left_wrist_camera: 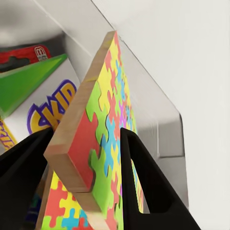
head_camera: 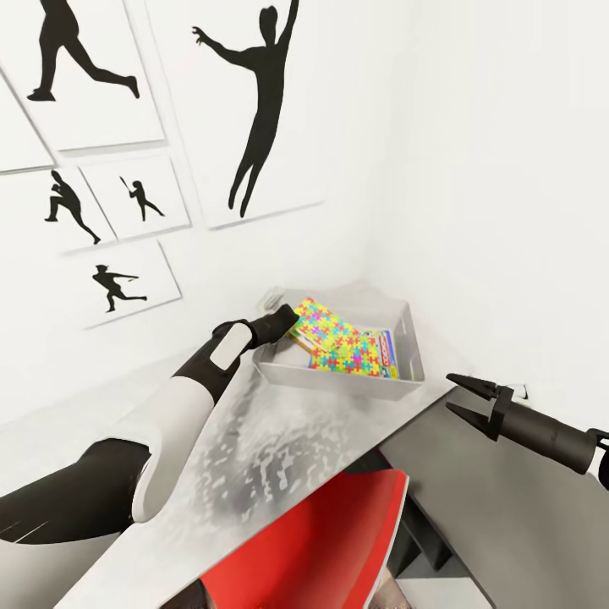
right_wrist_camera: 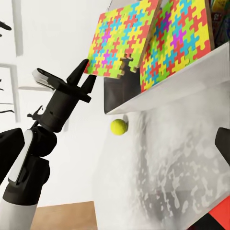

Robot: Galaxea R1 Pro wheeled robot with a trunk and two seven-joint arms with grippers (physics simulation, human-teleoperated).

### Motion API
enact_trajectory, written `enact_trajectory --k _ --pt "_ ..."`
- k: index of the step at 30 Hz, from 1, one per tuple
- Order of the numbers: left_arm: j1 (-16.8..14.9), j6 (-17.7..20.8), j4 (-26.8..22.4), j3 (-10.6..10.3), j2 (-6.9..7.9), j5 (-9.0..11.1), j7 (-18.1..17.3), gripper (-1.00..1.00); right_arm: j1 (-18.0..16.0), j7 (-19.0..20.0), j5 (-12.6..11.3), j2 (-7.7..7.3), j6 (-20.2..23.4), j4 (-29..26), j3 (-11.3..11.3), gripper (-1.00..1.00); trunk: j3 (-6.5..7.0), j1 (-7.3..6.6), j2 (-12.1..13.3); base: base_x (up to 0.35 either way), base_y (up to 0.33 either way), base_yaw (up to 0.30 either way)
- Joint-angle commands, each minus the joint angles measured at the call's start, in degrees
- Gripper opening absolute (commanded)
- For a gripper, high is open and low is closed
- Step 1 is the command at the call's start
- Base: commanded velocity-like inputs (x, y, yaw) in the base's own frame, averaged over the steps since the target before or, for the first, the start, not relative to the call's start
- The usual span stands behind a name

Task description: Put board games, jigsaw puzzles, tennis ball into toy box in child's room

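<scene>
Left fingers point(left_wrist_camera: 143, 177): black, clamped on the edge of a puzzle point(left_wrist_camera: 103, 139), one finger on each face
Left gripper point(head_camera: 290, 315): at the near-left corner of the toy box point(head_camera: 338, 375), reaching in over its rim; seen also from the right wrist point(right_wrist_camera: 85, 74)
Held puzzle: tilted up on edge, coloured face to one side, plain wooden back to the other; its far part lies over the things in the box point(head_camera: 326, 326)
Second puzzle point(head_camera: 353, 353): lying in the box just beside the held one, leaning on a box wall point(right_wrist_camera: 179, 40)
Skip-Bo game point(left_wrist_camera: 36, 96): in the box under the puzzles, its green and white cover with purple-edged yellow letters showing
Other game point(head_camera: 387, 347): a red and white edge shows at the right end of the box
Ball point(right_wrist_camera: 119, 126): yellow-green, on the table point(head_camera: 279, 448) just outside the box wall, near the left gripper
Right gripper point(head_camera: 464, 396): fingers apart, holding nothing, hanging over the lower dark table section, well apart from the box
Chair point(head_camera: 330, 541): red, in front of the table
Wall: white, with black silhouette pictures point(head_camera: 254, 101)
</scene>
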Motion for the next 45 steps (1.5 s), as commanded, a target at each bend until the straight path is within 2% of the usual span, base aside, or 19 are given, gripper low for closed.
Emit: enact_trajectory --k 1,8,9,21,26,28,31,32,36,38,40,42,45 --pt "-0.05 0.15 0.01 -0.02 0.0 0.06 -0.09 -1.0 -0.04 -0.31 -0.3 -0.01 0.21 -0.02 -0.04 1.0 -0.18 0.03 -0.11 0.0 0.0 0.0" --pt "-0.05 0.15 0.0 -0.03 0.0 0.06 -0.09 -1.0 -0.05 -0.31 -0.29 -0.01 0.2 -0.02 -0.02 1.0 -0.59 0.03 -0.11 0.0 0.0 0.0" --pt "-0.05 0.15 0.0 -0.03 0.0 0.06 -0.09 1.0 -0.05 -0.31 -0.29 -0.01 0.2 -0.02 -0.02 1.0 -0.61 0.03 -0.11 0.0 0.0 0.0" --pt "-0.05 0.15 -0.11 -0.03 0.0 0.06 -0.09 1.0 -0.03 -0.22 -0.29 -0.01 0.2 -0.02 -0.02 1.0 -0.62 0.03 -0.11 0.0 0.0 0.0" --pt "-0.05 0.64 -1.65 -0.08 0.0 0.06 -0.2 1.0 -0.03 -0.25 -0.29 -0.01 0.2 -0.02 -0.01 1.0 -0.62 0.03 -0.11 0.0 0.0 0.0" --pt "-0.02 1.53 -2.98 -0.1 0.0 0.1 -0.37 1.0 -0.03 -0.23 -0.29 -0.01 0.2 -0.02 -0.02 1.0 -0.62 0.03 -0.11 0.0 0.0 0.0" --pt "0.02 5.19 -4.21 -0.11 0.0 0.54 -0.49 1.0 -0.03 -0.22 -0.29 -0.01 0.2 -0.02 -0.02 1.0 -0.62 0.03 -0.11 0.0 0.0 0.0" --pt "0.03 6.7 -4.37 -0.11 0.0 1.35 -0.51 1.0 -0.03 -0.25 -0.29 -0.01 0.2 -0.02 -0.02 1.0 -0.62 0.03 -0.11 0.0 0.0 0.0" --pt "0.04 15.53 -4.91 -0.18 0.0 9.98 -0.39 1.0 -0.03 -0.3 -0.29 -0.01 0.2 -0.02 0.01 1.0 -0.62 0.03 -0.11 0.0 0.0 0.0" --pt "0.05 19.71 -4.98 -0.2 0.0 12.82 -0.37 1.0 -0.03 -0.31 -0.29 -0.01 0.2 -0.02 0.03 1.0 -0.62 0.03 -0.11 0.0 0.0 0.0" --pt "0.09 23.4 -5.01 -0.12 0.0 14.25 -0.36 1.0 -0.03 -0.31 -0.29 -0.01 0.2 -0.02 0.06 1.0 -0.62 0.03 -0.11 0.0 0.0 0.0" --pt "0.11 25.82 -5.23 0.11 0.0 14.71 -0.38 1.0 -0.03 -0.31 -0.29 0.0 0.2 -0.02 0.05 1.0 -0.62 0.03 -0.11 0.0 0.0 0.0" --pt "0.09 30.2 -7.45 0.36 0.0 16.49 -0.49 1.0 -0.03 -0.31 -0.29 -0.01 0.19 -0.02 0.04 1.0 -0.62 0.03 -0.11 0.0 0.0 0.0"
